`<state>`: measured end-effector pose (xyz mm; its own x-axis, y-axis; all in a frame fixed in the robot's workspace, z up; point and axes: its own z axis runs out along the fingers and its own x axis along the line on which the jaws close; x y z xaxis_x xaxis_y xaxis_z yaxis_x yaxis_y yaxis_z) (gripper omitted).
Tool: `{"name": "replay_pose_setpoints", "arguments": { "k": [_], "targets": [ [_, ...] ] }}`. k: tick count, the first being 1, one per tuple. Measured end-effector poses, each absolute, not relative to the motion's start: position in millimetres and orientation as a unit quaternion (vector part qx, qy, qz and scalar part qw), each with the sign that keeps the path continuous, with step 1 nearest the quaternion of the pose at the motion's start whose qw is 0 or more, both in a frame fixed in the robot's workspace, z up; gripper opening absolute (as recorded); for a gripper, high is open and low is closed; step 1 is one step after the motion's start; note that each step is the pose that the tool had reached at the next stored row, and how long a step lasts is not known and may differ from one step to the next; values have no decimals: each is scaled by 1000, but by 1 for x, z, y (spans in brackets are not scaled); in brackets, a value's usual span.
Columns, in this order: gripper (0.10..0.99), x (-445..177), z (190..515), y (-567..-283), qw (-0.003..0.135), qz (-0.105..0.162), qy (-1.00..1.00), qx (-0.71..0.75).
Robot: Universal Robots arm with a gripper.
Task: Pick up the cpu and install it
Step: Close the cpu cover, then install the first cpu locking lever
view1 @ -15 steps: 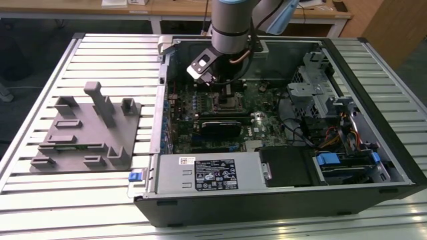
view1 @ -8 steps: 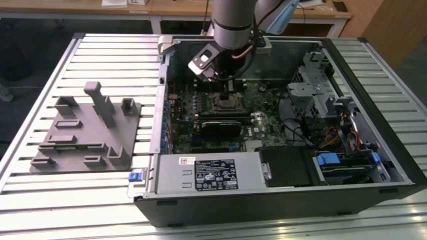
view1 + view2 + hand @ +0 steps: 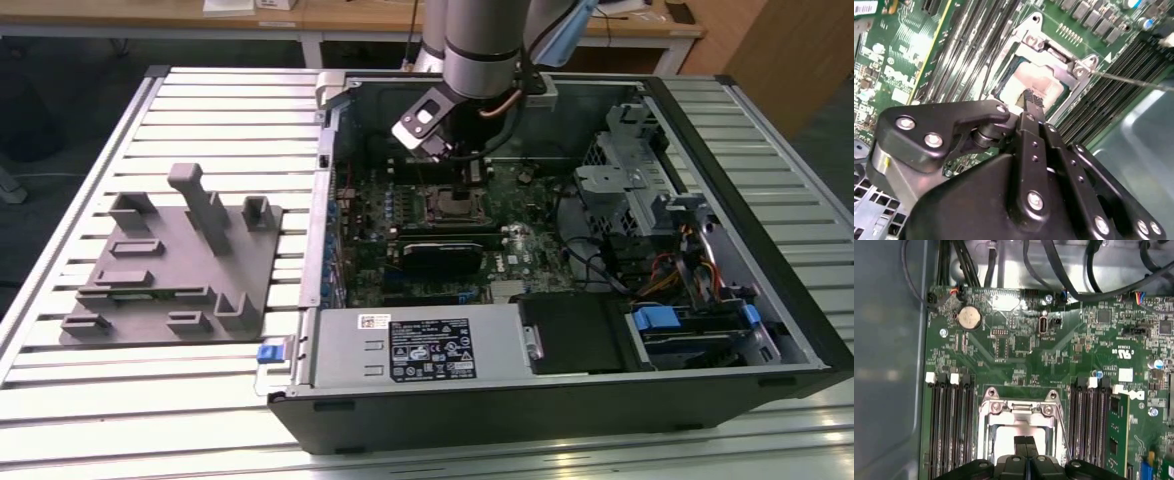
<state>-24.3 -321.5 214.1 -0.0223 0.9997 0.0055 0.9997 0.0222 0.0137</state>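
The cpu (image 3: 1036, 77), a flat square chip with a silvery-white top, lies flat inside the metal-framed socket (image 3: 1077, 68) on the green motherboard. In the first wrist view the cpu (image 3: 1006, 436) shows pale within the socket frame (image 3: 1019, 408). My gripper (image 3: 1032, 98) hangs straight over it, its two black fingers pressed together with no gap and nothing between them. The tips (image 3: 1026, 444) sit at or just above the chip's top; I cannot tell whether they touch it. In the exterior view the gripper (image 3: 462, 196) reaches down into the open computer case above the socket (image 3: 449, 208).
Memory slots (image 3: 951, 425) flank the socket on both sides, and an upright card (image 3: 1116, 435) stands beyond one bank. A thin socket lever (image 3: 1134, 82) juts out. Black cables (image 3: 1054, 270) run along the case wall. A grey fixture block (image 3: 174, 260) sits on the slatted table.
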Motion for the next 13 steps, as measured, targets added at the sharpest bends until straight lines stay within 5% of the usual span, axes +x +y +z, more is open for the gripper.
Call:
{"name": "replay_pose_setpoints", "arguments": {
  "k": [13],
  "targets": [
    [106, -22, 217, -322, 3, 7, 715, 699]
  ]
}}
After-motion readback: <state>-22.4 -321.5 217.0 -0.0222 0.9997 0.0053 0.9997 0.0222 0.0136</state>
